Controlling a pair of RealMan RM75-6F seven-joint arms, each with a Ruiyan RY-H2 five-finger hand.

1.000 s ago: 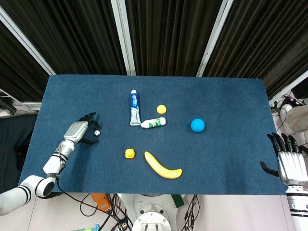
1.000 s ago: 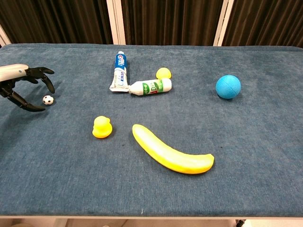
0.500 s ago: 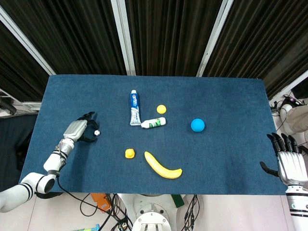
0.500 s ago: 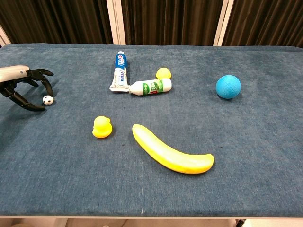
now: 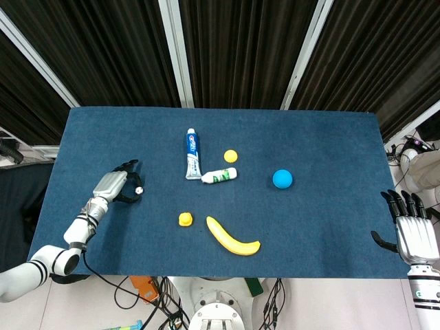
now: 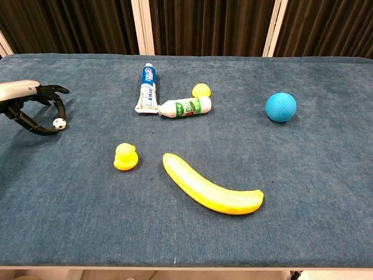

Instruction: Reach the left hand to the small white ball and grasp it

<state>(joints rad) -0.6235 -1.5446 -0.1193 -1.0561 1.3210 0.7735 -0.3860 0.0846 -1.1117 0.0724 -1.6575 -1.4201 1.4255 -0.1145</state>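
The small white ball with black spots lies on the blue table cloth at the far left. My left hand lies beside it, its dark fingers curled over the ball and the thumb under its near side, so the ball is pinched at the fingertips. In the head view the ball shows just right of the left hand. My right hand hangs off the table's right front corner, fingers spread, holding nothing.
A toothpaste tube, a small green-labelled bottle and a yellow half-ball lie at centre back. A yellow rubber duck and a banana lie nearer the front, with a blue ball to the right.
The left hand's fingers and thumb have curled in closer around the white ball. The ball has stayed in place and the right hand has not moved.
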